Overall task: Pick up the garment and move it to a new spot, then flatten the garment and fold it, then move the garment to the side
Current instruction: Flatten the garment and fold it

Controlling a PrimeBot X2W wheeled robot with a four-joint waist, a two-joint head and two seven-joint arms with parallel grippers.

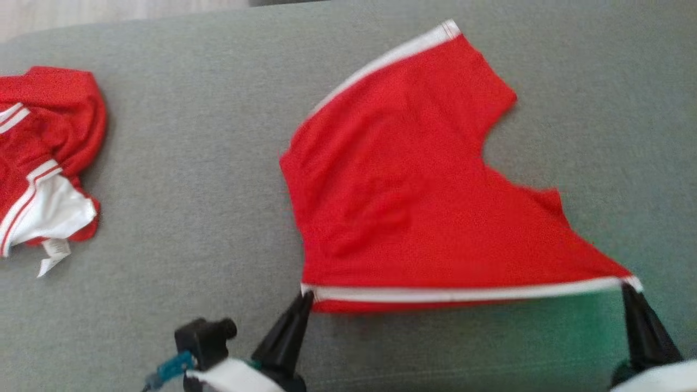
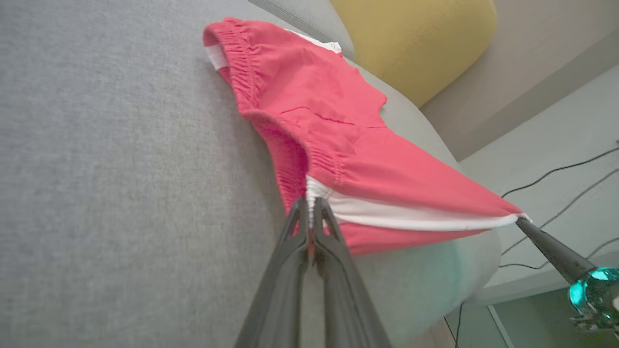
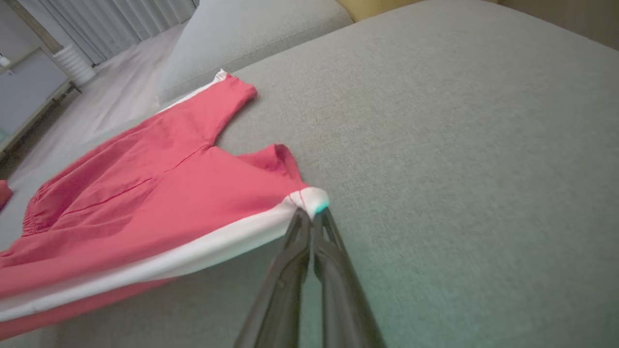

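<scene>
Head view, 2nd garment [image 1: 49, 158] far left, L fingers [image 1: 288, 326], R fingers [image 1: 640, 321] pinching shorts [image 1: 403, 190] edge

Bare grey cushion [image 1: 190, 163] between the red shorts [image 1: 414, 207] and a crumpled red garment [image 1: 49, 158] at left

A grey woven sofa seat [image 1: 163, 163] spreads wide, with a yellow cushion [image 2: 416, 43] at one edge, a pale cushion [image 3: 251, 34] at another, dark cables [image 2: 556, 170] trailing over the light floor [image 2: 570, 203], and pleated curtains [image 3: 130, 19] near a low white cabinet [image 3: 29, 92].
</scene>
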